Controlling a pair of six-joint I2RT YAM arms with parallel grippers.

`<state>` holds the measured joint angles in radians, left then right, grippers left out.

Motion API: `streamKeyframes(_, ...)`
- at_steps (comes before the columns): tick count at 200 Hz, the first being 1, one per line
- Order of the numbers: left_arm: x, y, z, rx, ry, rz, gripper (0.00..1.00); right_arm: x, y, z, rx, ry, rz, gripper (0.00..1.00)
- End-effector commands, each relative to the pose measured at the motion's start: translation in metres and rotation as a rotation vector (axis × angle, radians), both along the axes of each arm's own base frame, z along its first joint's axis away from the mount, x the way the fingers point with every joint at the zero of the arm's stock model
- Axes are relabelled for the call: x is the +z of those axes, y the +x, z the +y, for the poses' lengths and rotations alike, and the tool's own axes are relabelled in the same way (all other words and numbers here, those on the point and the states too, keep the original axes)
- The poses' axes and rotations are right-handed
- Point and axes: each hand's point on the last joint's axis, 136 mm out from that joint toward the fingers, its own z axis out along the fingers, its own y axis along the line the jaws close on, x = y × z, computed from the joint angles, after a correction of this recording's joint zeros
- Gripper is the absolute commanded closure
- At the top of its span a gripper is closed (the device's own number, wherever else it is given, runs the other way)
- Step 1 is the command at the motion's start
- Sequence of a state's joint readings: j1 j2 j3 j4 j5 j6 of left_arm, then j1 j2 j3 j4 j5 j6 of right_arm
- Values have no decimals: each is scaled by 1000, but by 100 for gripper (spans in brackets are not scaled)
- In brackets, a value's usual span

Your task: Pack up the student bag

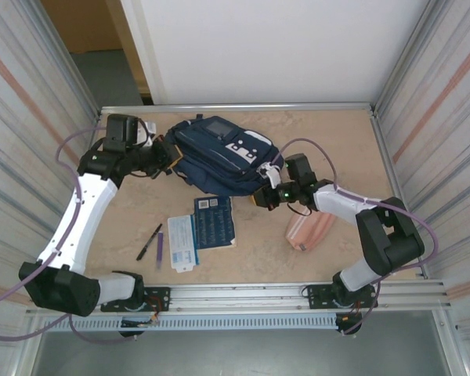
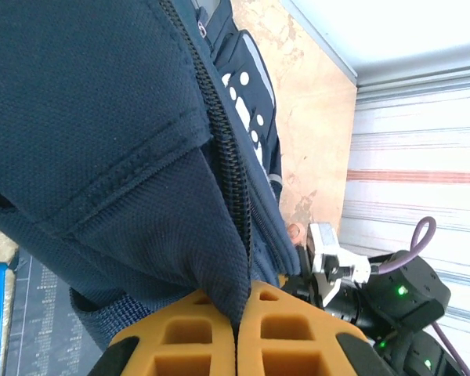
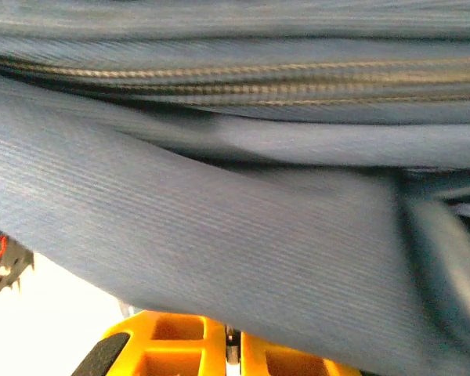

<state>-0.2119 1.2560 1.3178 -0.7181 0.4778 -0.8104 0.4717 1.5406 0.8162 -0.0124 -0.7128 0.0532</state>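
Where it all sits: pale bench (image 1: 337, 149), both arms reaching in from the near edge.
Student bag (image 1: 219, 157): navy, lying flat by the far edge around its middle, grey patch and white stripes facing up, and it's got an arm at each end!
Left fingers (image 2: 188, 337): at the bag's left end, orange pads pressed together with a fold of navy fabric pinched between them, right beside the zipper line.
Right fingers (image 3: 180, 345): at the bag's near-right edge, pads drawn tight together; navy fabric drapes across just above them, but whether any is caught, cannot tell.
Pink pouch (image 1: 309, 229): toward the near-right corner, partly under the right arm, well apart from the bag.
Dark blue booklet (image 1: 214, 222): mid-bench, just on the near side of the bag.
White-and-blue card (image 1: 182, 243): against the booklet's left side.
Black pen (image 1: 149, 242): left of the card, lying at a slant.
Purple pen (image 1: 159, 247): between black pen and card.
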Motion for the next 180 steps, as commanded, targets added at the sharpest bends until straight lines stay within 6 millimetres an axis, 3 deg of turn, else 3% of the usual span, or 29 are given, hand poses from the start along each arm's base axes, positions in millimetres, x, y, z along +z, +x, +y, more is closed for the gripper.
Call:
streamKeyframes(1, 28, 3, -19, -49, -76, -138, 100, 23, -9, 19, 33, 3, 29, 100)
streamKeyframes(39, 1, 5, -36, -97, -20, -108, 100, 49, -20, 46, 75, 10, 98, 100)
streamKeyframes(67, -27, 10, -53, -133, -15, -70, 100, 60, -19, 53, 55, -18, 160, 100)
streamKeyframes(90, -37, 13, -64, -164, -6, -79, 100, 67, -27, 59, 67, -26, 203, 100)
streamKeyframes(134, -45, 14, -28, -48, 82, -73, 100, 51, -32, 30, 9, -157, 273, 98)
streamKeyframes(157, -53, 17, -9, 15, 102, -74, 100, 39, -56, 21, 84, -235, 375, 92)
streamKeyframes(180, -52, 24, -11, -10, 121, -117, 100, 30, -79, 24, 139, -227, 488, 88)
